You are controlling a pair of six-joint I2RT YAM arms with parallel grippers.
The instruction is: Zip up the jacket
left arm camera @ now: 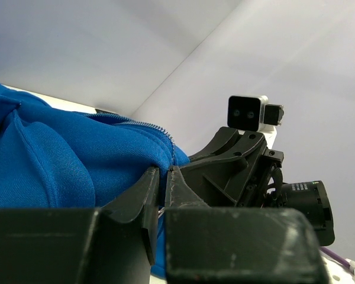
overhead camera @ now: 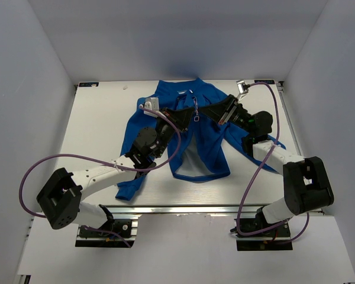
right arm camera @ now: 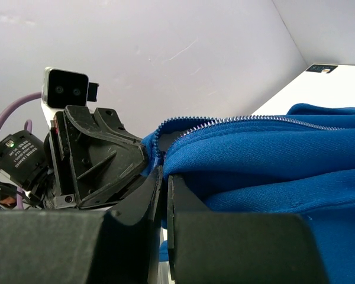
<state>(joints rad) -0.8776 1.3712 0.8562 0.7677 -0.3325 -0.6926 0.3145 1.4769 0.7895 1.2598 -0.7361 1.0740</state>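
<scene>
1 view looks down from above; 2 close wrist views face across the jacket (left arm camera: 47, 160).

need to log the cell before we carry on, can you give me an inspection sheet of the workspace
surface: white table, metal rail along its near edge
job's things: blue jacket spread out with the collar at the far side; the front gapes at the hem and a row of zipper teeth lies exposed
clutter: nothing seen
grippers: left gripper and right gripper face each other over the chest, each shut on the jacket's front edge
cables: purple cables loop out from both arms; the left one passes over the jacket
surroundings: pale walls on three sides
</scene>
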